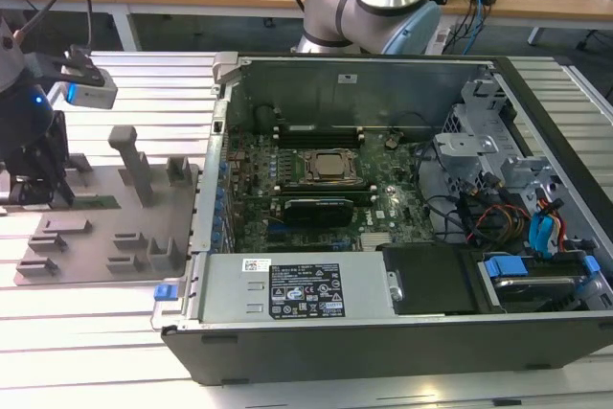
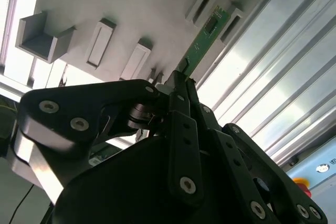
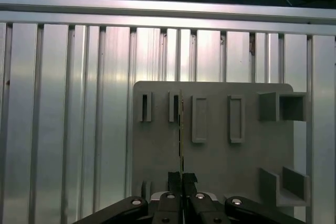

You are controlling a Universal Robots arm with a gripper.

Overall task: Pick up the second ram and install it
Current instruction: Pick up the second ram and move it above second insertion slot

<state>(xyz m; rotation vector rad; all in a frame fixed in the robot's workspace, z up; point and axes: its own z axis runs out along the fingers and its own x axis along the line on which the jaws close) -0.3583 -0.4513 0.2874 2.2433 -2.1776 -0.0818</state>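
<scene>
The second ram (image 2: 206, 34) is a narrow green board held on its edge above the grey fixture plate (image 1: 96, 246), at the exterior view's left. In the first wrist view it appears edge-on as a thin line (image 3: 181, 129) between two slotted blocks. My gripper (image 3: 182, 178) is down over the near end of the stick, and its black fingers (image 2: 178, 90) are pressed against both faces of the board. In the exterior view the gripper (image 1: 40, 187) sits low over the plate's far side, with a strip of the green board (image 1: 96, 203) showing beside it.
The open computer case (image 1: 383, 189) lies at the exterior view's right of the plate, with the silver processor (image 1: 330, 168) mid-board and dark memory slots (image 1: 316, 131) on either side of it. Upright grey blocks (image 1: 129, 155) rise from the plate. Ribbed aluminium table (image 3: 63, 103) surrounds it.
</scene>
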